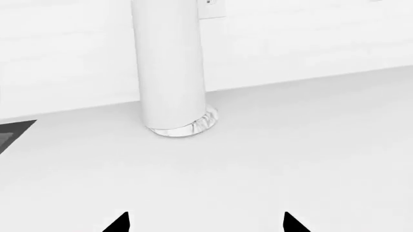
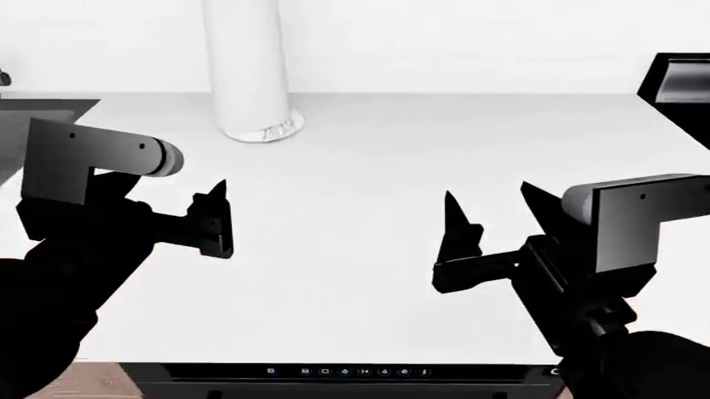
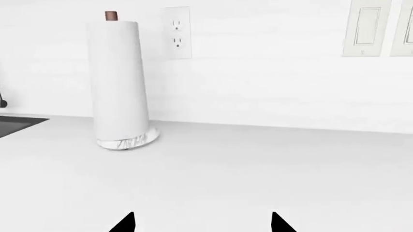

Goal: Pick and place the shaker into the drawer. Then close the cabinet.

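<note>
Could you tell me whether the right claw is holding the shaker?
No, the right claw is open and empty above the bare white counter.

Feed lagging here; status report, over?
Left tool open, empty. Right tool open, empty. Shaker not in view. Only the paper towel roll on the countertop.

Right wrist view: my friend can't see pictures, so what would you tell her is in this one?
A tall white paper towel roll stands upright on a marbled base on a white counter. Behind it, the white wall has a power outlet and light switches. Two black fingers poke in, apart, holding nothing.
</note>
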Motion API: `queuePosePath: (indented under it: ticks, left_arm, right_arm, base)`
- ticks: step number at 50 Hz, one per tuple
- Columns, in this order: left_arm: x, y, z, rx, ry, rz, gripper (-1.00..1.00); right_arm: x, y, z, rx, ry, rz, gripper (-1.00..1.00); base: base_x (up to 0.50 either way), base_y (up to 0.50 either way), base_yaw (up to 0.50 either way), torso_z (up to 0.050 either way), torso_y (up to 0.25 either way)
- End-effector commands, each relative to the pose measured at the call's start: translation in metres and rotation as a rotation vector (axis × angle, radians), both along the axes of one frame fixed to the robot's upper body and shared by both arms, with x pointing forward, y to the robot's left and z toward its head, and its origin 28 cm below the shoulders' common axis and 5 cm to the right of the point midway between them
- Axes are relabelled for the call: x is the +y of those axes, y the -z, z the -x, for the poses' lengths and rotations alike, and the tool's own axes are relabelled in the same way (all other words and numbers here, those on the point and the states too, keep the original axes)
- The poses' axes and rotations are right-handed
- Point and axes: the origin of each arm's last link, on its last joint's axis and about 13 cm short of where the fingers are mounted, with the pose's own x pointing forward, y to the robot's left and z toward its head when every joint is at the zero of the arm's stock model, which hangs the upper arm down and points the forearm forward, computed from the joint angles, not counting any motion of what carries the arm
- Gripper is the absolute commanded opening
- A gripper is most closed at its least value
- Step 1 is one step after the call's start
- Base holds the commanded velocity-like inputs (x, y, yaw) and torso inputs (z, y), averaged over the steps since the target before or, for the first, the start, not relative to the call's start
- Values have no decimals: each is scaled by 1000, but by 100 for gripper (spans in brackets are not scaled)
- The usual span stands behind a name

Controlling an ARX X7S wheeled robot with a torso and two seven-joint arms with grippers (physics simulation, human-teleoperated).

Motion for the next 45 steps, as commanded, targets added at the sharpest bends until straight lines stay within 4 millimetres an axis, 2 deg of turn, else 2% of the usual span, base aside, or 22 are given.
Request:
queuePosePath:
  ticks: [1, 17, 23, 28, 34, 41, 45]
  left_arm:
    - [0, 1, 0, 1, 3, 1, 100]
    - [-1, 1, 1, 0, 5, 2, 100]
    - [-1, -2, 3, -6, 8, 2, 100]
    - [-1, -12, 7, -37, 10, 5, 100]
    - [1, -32, 8, -83, 1, -17, 100]
    - [3, -85, -1, -123, 25, -83, 100]
    - [4, -110, -8, -120, 33, -107, 100]
  right_arm:
    - [0, 1, 0, 5, 0, -1, 100]
    - [0, 1, 0, 5, 4, 0, 100]
    - [0, -1, 1, -4, 8, 14, 100]
    - [-1, -12, 3, -39, 31, 62, 100]
    - [-5, -37, 4, -65, 64, 95, 100]
    - [-7, -95, 3, -21, 17, 88, 100]
    - [-11, -119, 1, 6, 17, 101, 100]
  base:
    - [304, -498, 0, 0, 0]
    - [202, -499, 0, 0, 1]
    - [0, -11, 0, 0, 2]
    - [0, 0, 0, 0, 0]
    - [0, 0, 0, 0, 0]
    - [0, 0, 0, 0, 0]
    - [0, 0, 0, 0, 0]
